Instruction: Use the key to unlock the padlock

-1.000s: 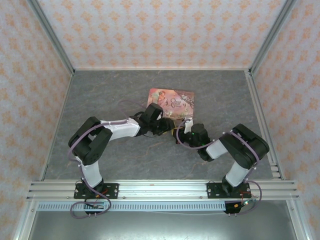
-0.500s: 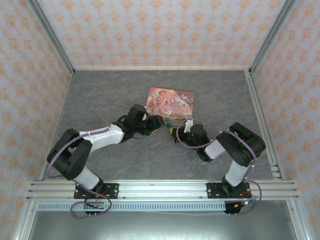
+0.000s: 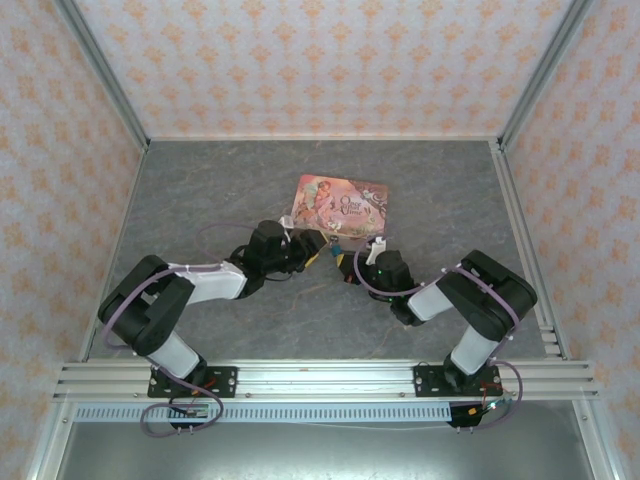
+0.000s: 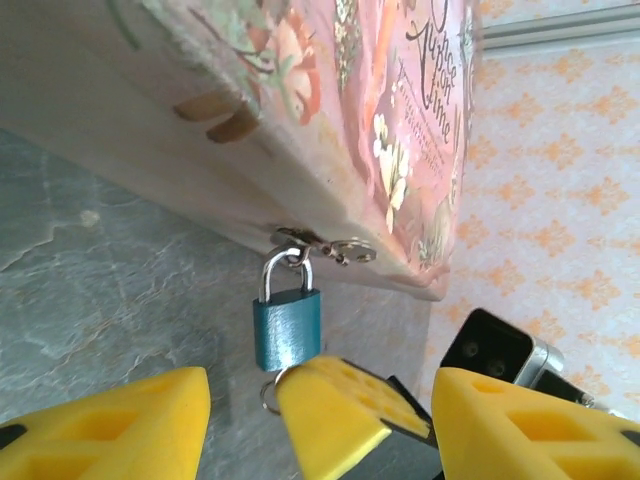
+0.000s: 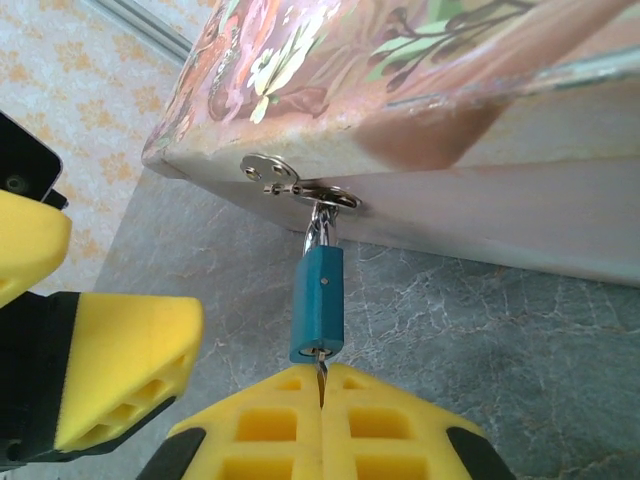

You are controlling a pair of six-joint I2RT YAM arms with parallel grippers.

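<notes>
A tiny blue padlock (image 4: 287,328) (image 5: 319,305) hangs by its silver shackle from the hasp (image 4: 322,245) on the front of the pink tin (image 3: 342,203). My right gripper (image 5: 321,388) (image 3: 346,268) is shut on the key (image 5: 320,375), whose blade stands in the keyhole at the padlock's bottom. A key ring (image 4: 267,393) shows beside those fingers. My left gripper (image 4: 320,415) (image 3: 314,252) is open just left of the padlock. Its yellow fingers (image 4: 110,425) flank the right gripper's tips and touch nothing.
The tin lies flat on the grey marbled table (image 3: 220,190), its front edge towards both arms. Patterned walls close in three sides, and an aluminium rail (image 3: 522,240) runs along the right. Open floor lies to the left and behind the tin.
The left arm has moved up and to the left, its gripper drew slightly back from the tin, and its jaws opened wider. The right gripper has stayed put on the key.
</notes>
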